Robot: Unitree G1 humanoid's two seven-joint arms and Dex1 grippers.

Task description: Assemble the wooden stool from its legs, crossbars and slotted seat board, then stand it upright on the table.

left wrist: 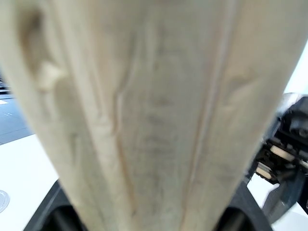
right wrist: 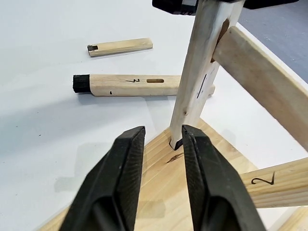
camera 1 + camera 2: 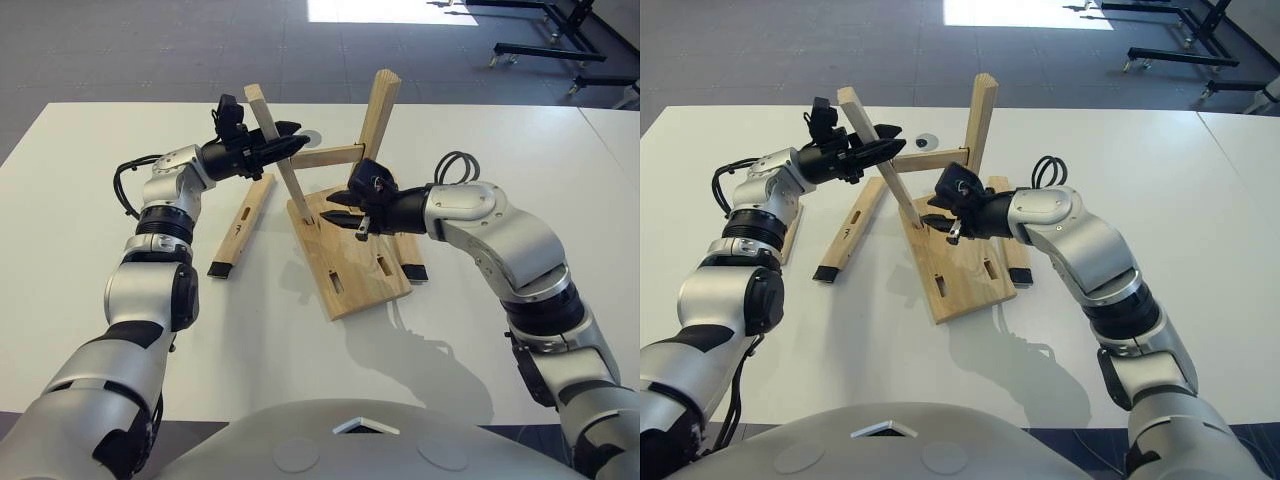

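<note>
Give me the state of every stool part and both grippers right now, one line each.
left gripper: shut on held leg.
held leg: tilted, lower end at a board slot.
crossbar: joins held leg and second leg.
second leg: standing, lower end at a board slot.
board: lying flat, slots up.
loose leg: lying left of board, unattached.
other loose leg: lying right of board.
right gripper: open, empty, near held leg's lower end.

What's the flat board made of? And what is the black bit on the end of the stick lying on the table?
The seat board looks like pale unpainted wood: grain lines show. The loose leg left of it is the same bare wood; its black tip could be rubber or paint.
</note>
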